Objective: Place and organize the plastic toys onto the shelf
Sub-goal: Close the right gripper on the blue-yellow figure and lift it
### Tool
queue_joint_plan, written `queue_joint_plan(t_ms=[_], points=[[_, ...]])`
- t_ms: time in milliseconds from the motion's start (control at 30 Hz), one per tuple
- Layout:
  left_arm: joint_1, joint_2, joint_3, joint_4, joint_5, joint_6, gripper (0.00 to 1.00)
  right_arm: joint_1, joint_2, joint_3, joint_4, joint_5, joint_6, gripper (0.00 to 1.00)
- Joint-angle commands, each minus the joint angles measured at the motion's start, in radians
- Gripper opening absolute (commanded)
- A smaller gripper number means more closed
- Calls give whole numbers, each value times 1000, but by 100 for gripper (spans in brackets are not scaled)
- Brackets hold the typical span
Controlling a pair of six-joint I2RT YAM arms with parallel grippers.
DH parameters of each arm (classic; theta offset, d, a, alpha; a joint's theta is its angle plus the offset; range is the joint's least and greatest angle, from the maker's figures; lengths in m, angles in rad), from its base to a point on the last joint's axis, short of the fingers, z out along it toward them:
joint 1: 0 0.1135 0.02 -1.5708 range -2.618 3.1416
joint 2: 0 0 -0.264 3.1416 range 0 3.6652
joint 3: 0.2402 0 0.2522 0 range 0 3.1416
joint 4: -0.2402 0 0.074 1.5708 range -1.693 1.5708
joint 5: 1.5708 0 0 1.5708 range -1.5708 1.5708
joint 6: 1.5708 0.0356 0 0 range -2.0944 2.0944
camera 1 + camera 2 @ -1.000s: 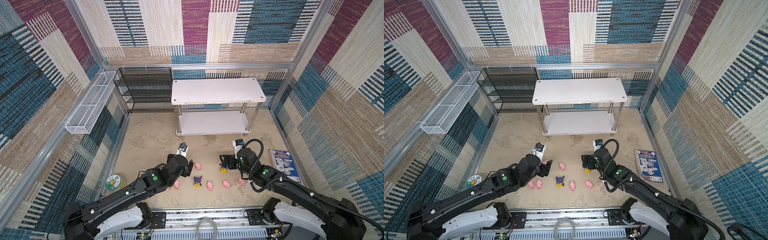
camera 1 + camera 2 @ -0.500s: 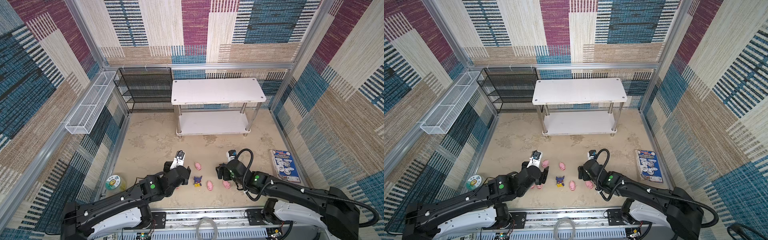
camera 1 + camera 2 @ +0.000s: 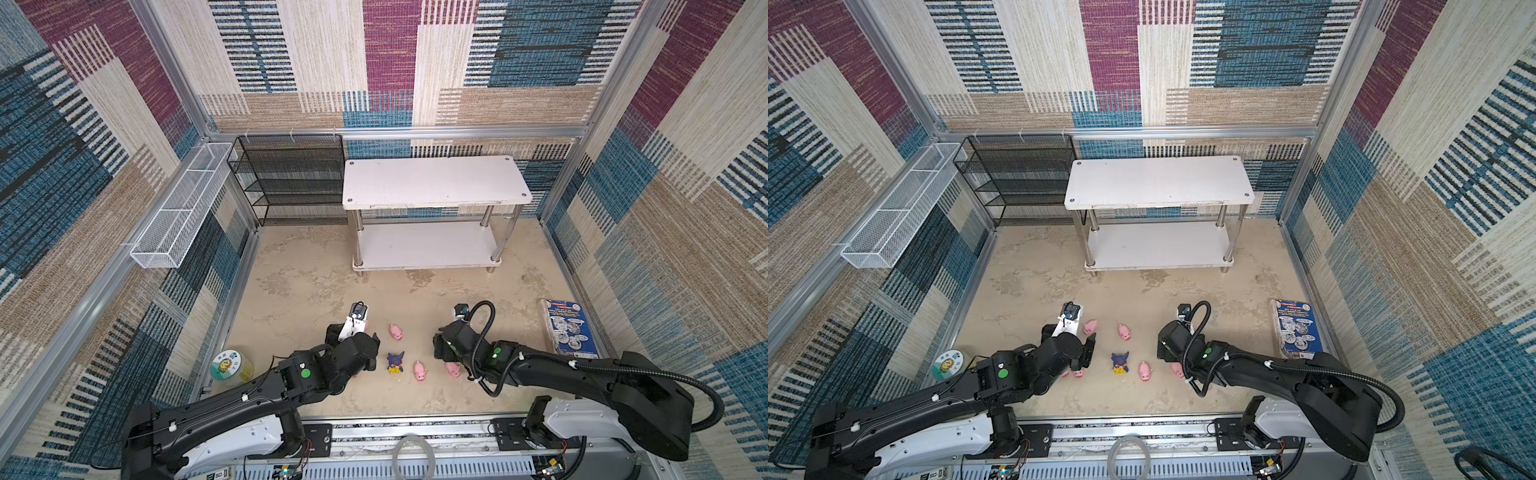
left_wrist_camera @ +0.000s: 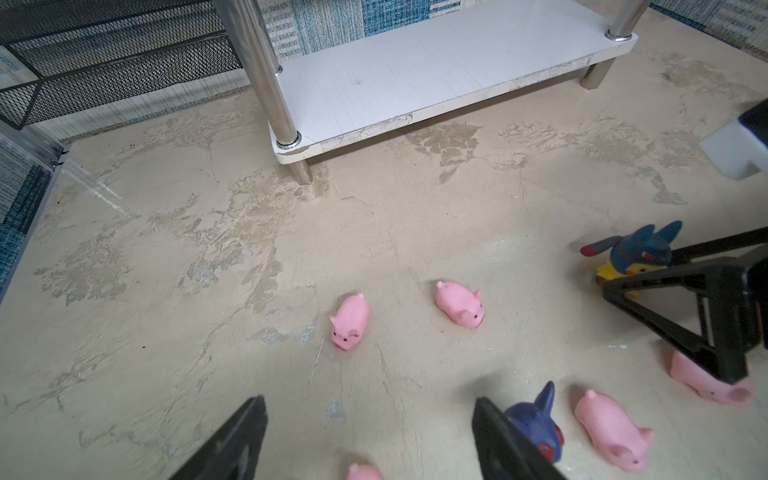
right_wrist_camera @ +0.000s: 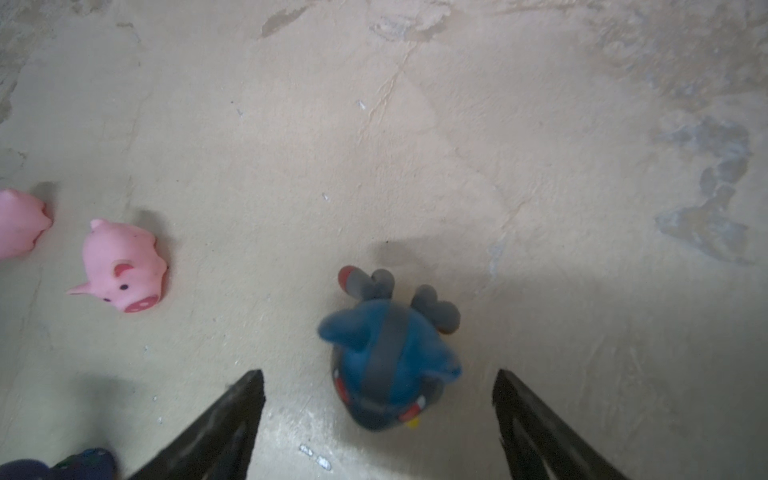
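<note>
**Pink and Navy Toys on Floor; Both Grippers Spread**

Top views: the white shelf [image 3: 436,183] stands at the rear wall beside a black mesh rack [image 3: 291,178]; in both top views the plastic toys [image 3: 1145,370] lie on the beige floor [image 3: 311,291], well apart from the shelf; pink pigs [image 3: 1124,332] surround a navy-hooded figure [image 3: 395,362]; the left gripper [image 3: 1088,353] hangs well above two pigs; the right gripper [image 3: 441,353] sits low, just beside another pig.

Left wrist view: the left gripper [image 4: 365,419] has its jaws wide apart and holds nothing; one pig [image 4: 363,471] lies between them at the frame edge; the navy-hooded figure [image 4: 536,424] stands just beside one finger [image 4: 503,440]; the lower shelf tier lies beyond.

Right wrist view: the right gripper [image 5: 378,374] has its jaws apart, one on each side of a second hooded figure [image 5: 390,361]; the figure is blurred; neither finger touches it.
</note>
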Motion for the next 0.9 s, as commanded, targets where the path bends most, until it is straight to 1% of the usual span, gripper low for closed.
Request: queue_joint_plan(t_ms=[0, 67, 133, 367, 567, 867], points=[[0, 3, -5, 33, -19, 9, 83, 1, 27, 17, 44, 31, 18, 87], [-1, 11, -7, 48, -17, 15, 83, 1, 50, 27, 46, 31, 16, 86], [0, 20, -7, 58, -16, 20, 83, 1, 69, 34, 51, 30, 16, 82], [-1, 34, -13, 75, -15, 24, 83, 1, 111, 47, 56, 49, 21, 79], [0, 32, -13, 104, -21, 48, 84, 1, 149, 79, 44, 75, 22, 74], [0, 44, -16, 115, -19, 59, 84, 0, 218, 121, 21, 80, 17, 60]])
